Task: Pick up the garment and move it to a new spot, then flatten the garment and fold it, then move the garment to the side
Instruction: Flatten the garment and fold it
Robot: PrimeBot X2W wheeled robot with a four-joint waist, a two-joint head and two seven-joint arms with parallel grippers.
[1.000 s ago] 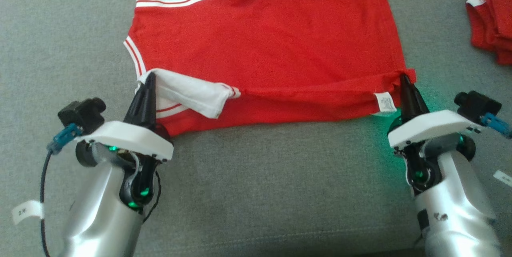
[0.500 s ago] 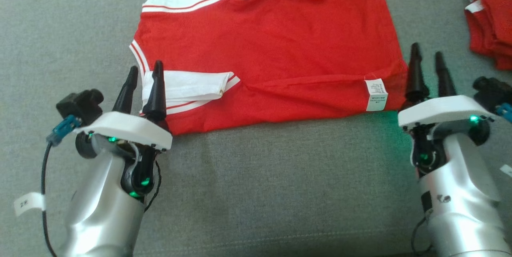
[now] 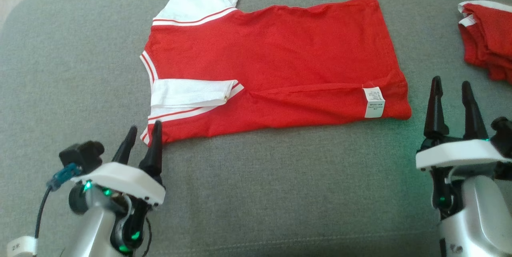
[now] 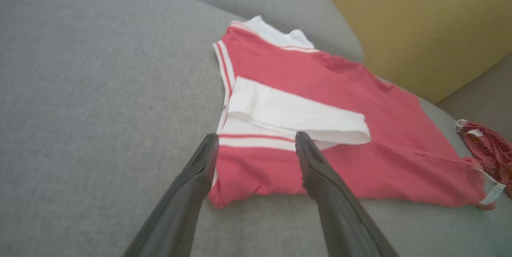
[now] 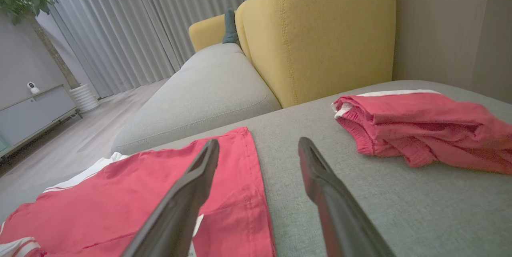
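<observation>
**Asker:** Where is the garment?

**Robot:** The garment (image 3: pixel 272 61) lies flat on the grey cushion (image 3: pixel 280 193) in front of me, red with white trim. Its collar end is towards my left and its hem towards my right. One white sleeve (image 3: pixel 188 93) is folded in across the red body, and a white label (image 3: pixel 374 103) shows near the hem's near corner.

**Asker:** And your claws?

**Robot:** Both stand with the fingers spread and nothing between them. My left gripper (image 3: pixel 145 126) sits at the garment's near left corner. From my left wrist, the two fingers frame that corner, but I cannot tell whether a tip touches the cloth. My right gripper (image 3: pixel 451 81) is just beside the hem end, clear of the fabric, over bare cushion.

**Asker:** Anything else nearby?

**Robot:** A red bundle (image 3: pixel 486 41) with white edging lies crumpled further to my right, apart from the garment, so my right gripper stands between the two. Behind the cushion rises a yellow backrest (image 5: pixel 320 29).
</observation>
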